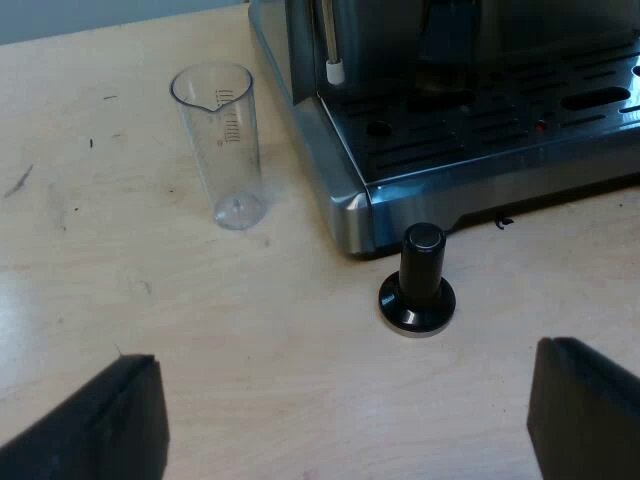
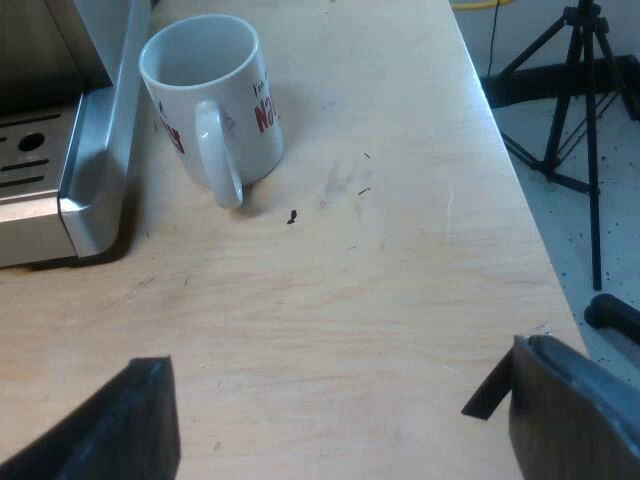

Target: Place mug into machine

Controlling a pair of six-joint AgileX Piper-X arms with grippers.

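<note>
A white mug (image 2: pixel 212 104) with red lettering stands upright on the wooden table, close beside the espresso machine (image 2: pixel 62 150), its handle turned toward my right gripper. My right gripper (image 2: pixel 345 420) is open, above the table and well short of the mug, with nothing between its fingers (image 2: pixel 130 420). My left gripper (image 1: pixel 345 415) is open too, over the table before the machine's drip tray (image 1: pixel 490 130). A tamper (image 1: pixel 418 285) with a black knob stands on the table at the machine's corner, ahead of the left gripper.
A clear measuring glass (image 1: pixel 222 145) stands upright on the table beside the machine. A steam wand (image 1: pixel 331 45) hangs over the drip tray's corner. The table's edge (image 2: pixel 520 190) runs near the right gripper, with a black tripod (image 2: pixel 580 90) on the floor beyond.
</note>
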